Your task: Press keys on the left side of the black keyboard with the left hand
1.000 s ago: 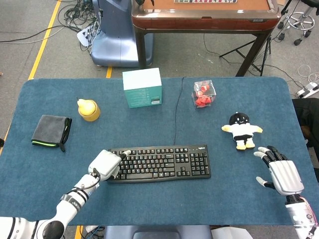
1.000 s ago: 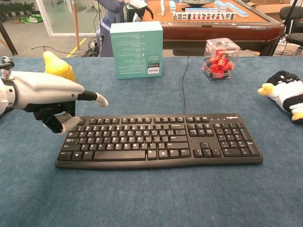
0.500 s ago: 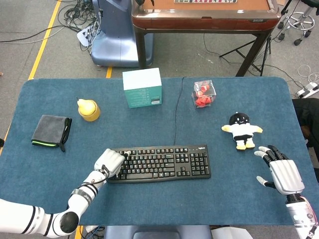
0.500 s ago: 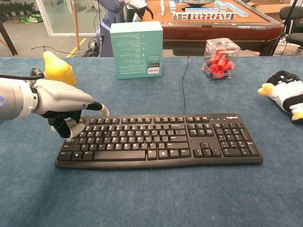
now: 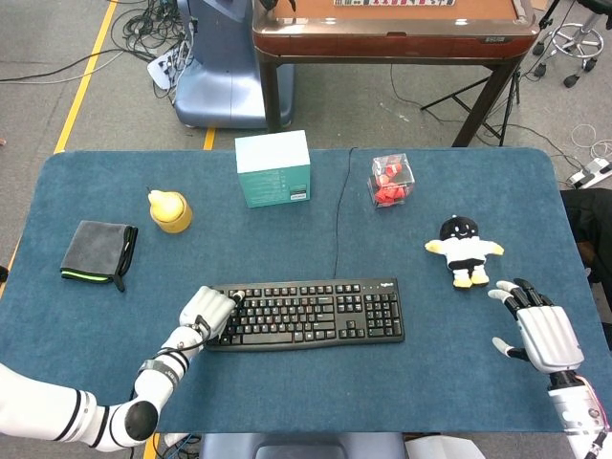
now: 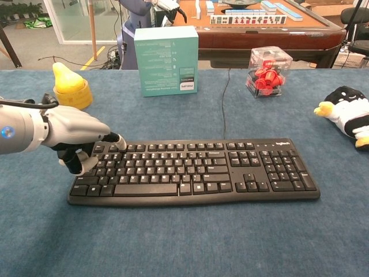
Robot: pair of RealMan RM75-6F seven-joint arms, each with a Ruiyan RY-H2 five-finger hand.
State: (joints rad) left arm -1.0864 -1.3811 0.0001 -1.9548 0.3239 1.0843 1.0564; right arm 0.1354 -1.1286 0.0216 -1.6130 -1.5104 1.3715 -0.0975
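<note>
The black keyboard (image 5: pixel 306 313) (image 6: pixel 193 170) lies at the table's front centre, its cable running back across the cloth. My left hand (image 5: pixel 208 313) (image 6: pixel 78 138) is over the keyboard's left end. One finger is stretched out, its white tip (image 6: pixel 120 142) touching a key in the top-left rows; the other fingers are curled in beneath and hold nothing. My right hand (image 5: pixel 537 328) hovers above the table at the front right, fingers spread and empty; the chest view does not show it.
Behind the keyboard stand a teal box (image 5: pixel 273 168) (image 6: pixel 166 60) and a clear box of red pieces (image 5: pixel 391 179) (image 6: pixel 268 70). A yellow toy (image 5: pixel 169 210) (image 6: pixel 70 86) and a folded grey cloth (image 5: pixel 98 251) lie left. A penguin plush (image 5: pixel 463 251) (image 6: pixel 348 114) lies right.
My left hand has come down and moved slightly right, from hovering off the keyboard's top-left corner to its fingertip resting on a key. The right hand has stayed still.
</note>
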